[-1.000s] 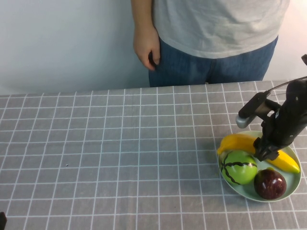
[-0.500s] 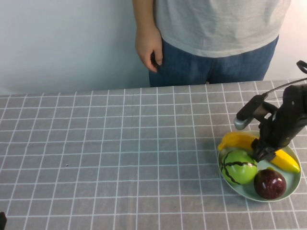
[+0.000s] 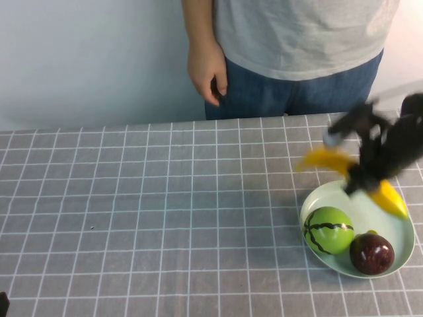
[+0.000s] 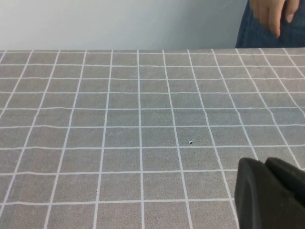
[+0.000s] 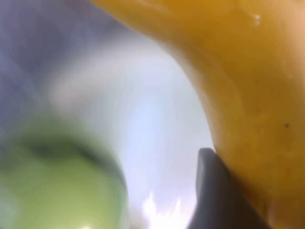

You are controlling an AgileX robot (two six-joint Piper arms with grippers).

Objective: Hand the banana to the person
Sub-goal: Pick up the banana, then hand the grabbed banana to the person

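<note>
At the near right of the table [image 3: 165, 218], a pale green plate [image 3: 396, 247] was seen holding a striped green ball [image 3: 328, 230] and, just beside it toward the right, a dark red fruit [image 3: 371, 253]. Above the plate's far side, the banana [image 3: 326, 159] was held clear of the plate, clamped around its middle by the right gripper [image 3: 363, 178], with one yellow end sticking out toward the left and the other toward the right (both were blurred in the high view). In the right wrist view the banana [image 5: 238, 86] filled much of the picture, pressed against a dark finger [image 5: 217, 195], with the ball [image 5: 57, 186] and the plate [image 5: 152, 129] below it.

The left gripper [image 4: 269, 195] was seen only in the left wrist view, as a dark shape low over the grey checked cloth [image 4: 119, 129]; how wide its fingers stood could not be told.

Beyond the table's far edge the person [image 3: 297, 53] stood in a grey T-shirt and jeans, one hand [image 3: 207, 71] hanging down at the side, well apart from the banana.
</note>
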